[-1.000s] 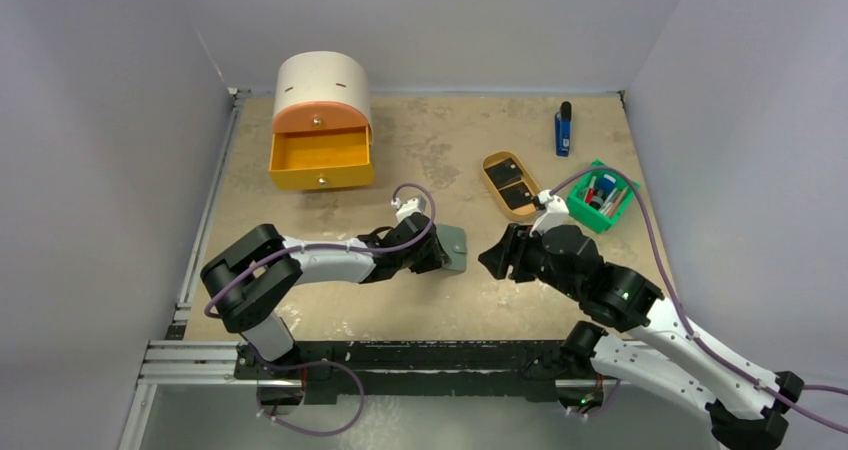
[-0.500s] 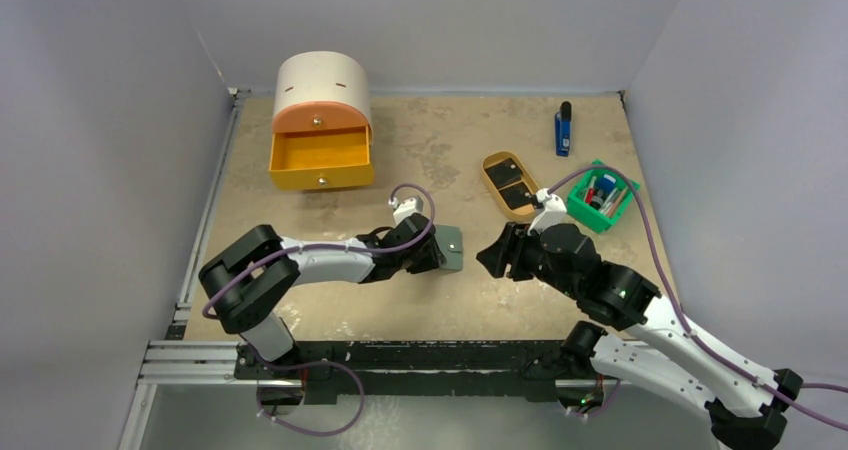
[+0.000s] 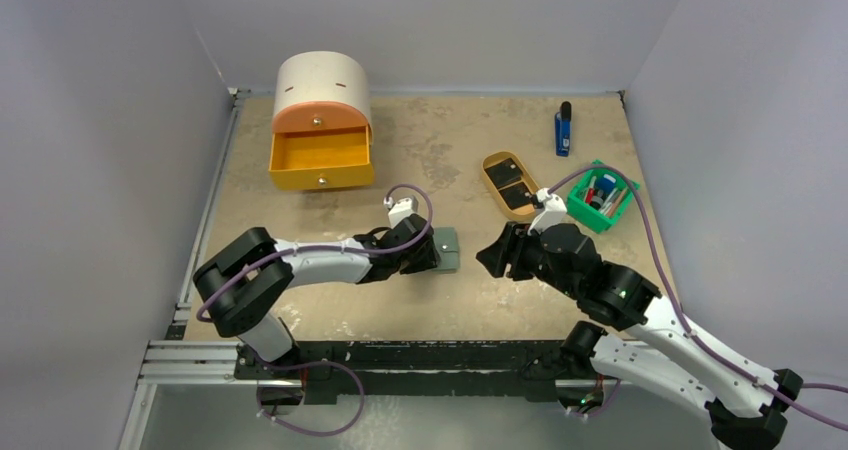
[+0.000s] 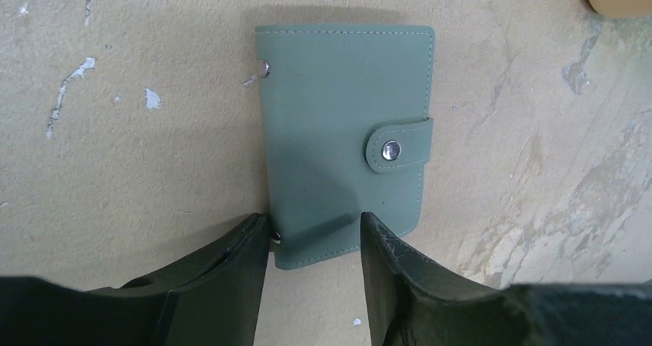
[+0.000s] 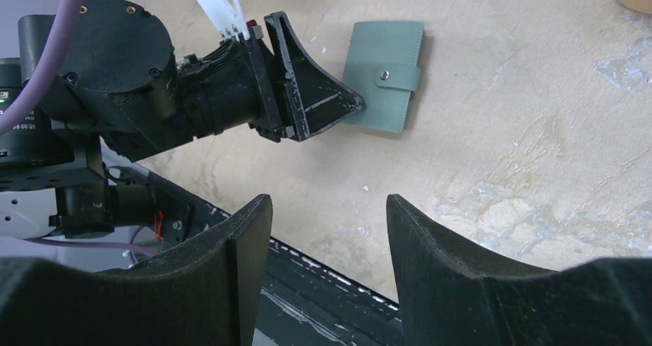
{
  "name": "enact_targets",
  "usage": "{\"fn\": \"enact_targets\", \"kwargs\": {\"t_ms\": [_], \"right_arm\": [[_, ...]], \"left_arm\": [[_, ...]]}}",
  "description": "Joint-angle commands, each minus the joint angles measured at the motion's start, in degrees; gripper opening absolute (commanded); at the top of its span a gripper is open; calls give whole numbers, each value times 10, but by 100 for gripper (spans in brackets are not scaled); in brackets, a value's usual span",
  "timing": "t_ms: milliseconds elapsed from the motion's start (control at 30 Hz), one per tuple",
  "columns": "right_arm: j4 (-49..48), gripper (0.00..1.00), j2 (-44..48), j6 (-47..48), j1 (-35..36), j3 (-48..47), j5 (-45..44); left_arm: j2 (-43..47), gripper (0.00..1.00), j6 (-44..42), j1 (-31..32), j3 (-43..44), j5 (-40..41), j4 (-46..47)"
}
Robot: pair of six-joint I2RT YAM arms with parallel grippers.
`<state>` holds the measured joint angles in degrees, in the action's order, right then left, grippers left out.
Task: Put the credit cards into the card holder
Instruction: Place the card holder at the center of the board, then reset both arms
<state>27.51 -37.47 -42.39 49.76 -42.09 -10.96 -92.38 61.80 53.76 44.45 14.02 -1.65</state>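
Observation:
The grey-green card holder [image 3: 447, 248] lies flat and closed on the table, its snap tab fastened [image 4: 346, 138]. My left gripper [image 4: 314, 227] is open at its near short edge, and one fingertip [image 4: 260, 231] is right at the corner rivet. The right wrist view shows the card holder [image 5: 384, 73] just beyond the left gripper's tips [image 5: 338, 104]. Two black credit cards [image 3: 505, 175] [image 3: 518, 197] rest in the tan oval tray [image 3: 487, 164]. My right gripper [image 3: 495, 258] hovers open and empty to the right of the card holder [image 5: 327, 207].
A cream and orange drawer unit [image 3: 321, 130] with its yellow drawer pulled out stands at the back left. A blue-and-black stick [image 3: 563, 130] lies at the back right. A green bin [image 3: 622, 210] of pens sits beside the tray. The table's front rail [image 5: 323, 284] runs below my right gripper.
My left gripper has opened and drawn back slightly to the left. The card holder, held tilted before, now lies flat on the table. The right arm has barely moved.

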Motion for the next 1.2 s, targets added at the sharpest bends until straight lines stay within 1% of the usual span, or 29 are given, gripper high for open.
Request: {"fn": "enact_targets", "kwargs": {"t_ms": [0,133,167,233,367,400,467,533,567,633,667,700,733,800,900,933,1000,1067,1167], "right_arm": [[-8,59,6,4,-2,-5,-7],[-2,59,10,3,-2,-9,-10],[1,59,11,2,-2,-10,-11],[5,59,13,2,-2,-13,-14],[32,60,19,-3,-2,-24,-27],[43,60,21,-7,-2,-27,-27],[59,63,27,-7,-2,-32,-57],[39,66,31,3,-2,-36,-99],[33,67,28,-7,-2,-41,-126],[30,74,9,-31,-2,-64,-177],[17,82,-6,-21,-2,-88,-195],[1,94,-22,-3,-2,-108,-213],[-16,98,-40,25,-2,-132,-227],[-30,99,-99,100,-2,-207,-259],[13,99,-225,171,-2,-379,-315],[7,99,-255,213,-2,-433,-345],[3,99,-294,266,-2,-513,-370],[-27,99,-301,318,-1,-549,-383],[-112,99,-259,380,-1,-518,-372]], "left_arm": [[19,47,-14,-1,-10,27,-20],[37,49,-18,-1,-13,32,-22],[44,52,-20,-1,-13,37,-27],[63,53,-25,-1,-11,50,-42],[118,55,-36,-1,5,95,-99],[132,58,-35,-1,13,114,-132],[160,59,-39,-1,32,145,-177],[194,59,-51,-1,56,170,-216],[209,59,-59,-1,69,179,-232],[241,59,-73,-1,95,199,-258],[254,59,-74,-1,109,217,-276],[268,59,-80,-1,126,235,-294],[279,59,-88,0,153,254,-310],[293,59,-103,-1,199,296,-347],[299,59,-142,0,275,359,-408],[299,59,-162,0,300,376,-428],[301,59,-198,0,338,404,-461],[315,59,-213,0,356,436,-479],[352,61,-223,-1,356,458,-483]]}}
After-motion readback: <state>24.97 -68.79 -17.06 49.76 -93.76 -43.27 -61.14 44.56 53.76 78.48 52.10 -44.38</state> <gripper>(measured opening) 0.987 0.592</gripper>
